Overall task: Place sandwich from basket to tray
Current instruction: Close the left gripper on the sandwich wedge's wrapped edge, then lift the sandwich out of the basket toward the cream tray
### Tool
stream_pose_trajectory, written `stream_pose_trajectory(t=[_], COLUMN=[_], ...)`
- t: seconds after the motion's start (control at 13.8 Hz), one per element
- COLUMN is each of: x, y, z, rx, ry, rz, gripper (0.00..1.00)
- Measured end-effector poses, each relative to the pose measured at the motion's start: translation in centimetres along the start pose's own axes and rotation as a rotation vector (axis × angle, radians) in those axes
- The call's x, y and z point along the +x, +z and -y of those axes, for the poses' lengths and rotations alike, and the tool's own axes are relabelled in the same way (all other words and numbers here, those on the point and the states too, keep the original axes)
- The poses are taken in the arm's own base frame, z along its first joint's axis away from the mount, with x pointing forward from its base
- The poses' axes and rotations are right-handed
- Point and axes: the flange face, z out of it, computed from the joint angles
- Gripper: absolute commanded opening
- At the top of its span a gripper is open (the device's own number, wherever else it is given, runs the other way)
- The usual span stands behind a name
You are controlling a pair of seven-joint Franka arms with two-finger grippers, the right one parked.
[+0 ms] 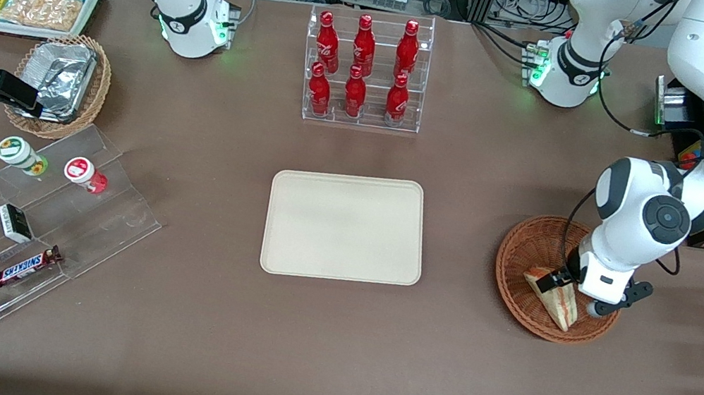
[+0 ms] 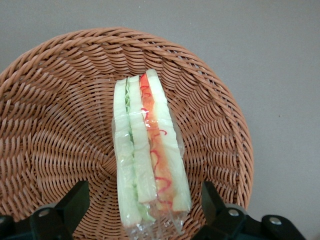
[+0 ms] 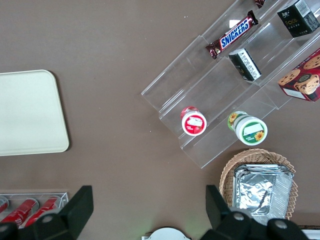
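Left-arm gripper (image 1: 571, 291) hangs over the basket (image 1: 518, 254), with its 2 fingers (image 2: 75, 200) spread apart, 1 on each side of the sandwich (image 1: 550, 295). From the wrist view neither finger appears to press the wrapper, so I judge it released and not yet grasping.

Taking the tray (image 1: 339, 274) as landmark and reading the front view from left to right: a clear stepped shelf (image 1: 107, 207) with 2 Snickers bars (image 1: 26, 267) and 2 lidded cups (image 1: 16, 152) lies well apart from the tray toward the parked arm's end of the table. A rack of 6 red bottles (image 1: 364, 71) stands farther from the front camera than the tray. The basket lies well apart from the tray toward the working arm's end of the table, about level with it.

In the basket the sandwich (image 2: 147, 155) rests on its edge, its cut face turned up toward the wrist camera, showing pale bread, green filling and orange-red filling under clear film.

It is probably light and soft. The film looks slippery, and a hard squeeze would likely crush the bread and push the filling out. The best hold seems to be across the 2 flat bread faces, near the middle of the wedge, with gentle pressure. The thin tip would likely bend or slip free.
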Motion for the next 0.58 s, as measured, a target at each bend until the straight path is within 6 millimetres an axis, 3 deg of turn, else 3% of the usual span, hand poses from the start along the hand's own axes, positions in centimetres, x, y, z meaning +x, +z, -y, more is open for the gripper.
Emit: stream_pose_trajectory(t=[0.36, 0.51, 0.58], x=[0.08, 0.16, 0.26], y=[0.15, 0.04, -0.09], z=[-0.14, -0.21, -0.29], rx=[0.012, 0.010, 0.008], ry=[0.023, 0.023, 0.019], rz=[-0.011, -0.014, -0.017], gripper=[0.14, 0.00, 0.00])
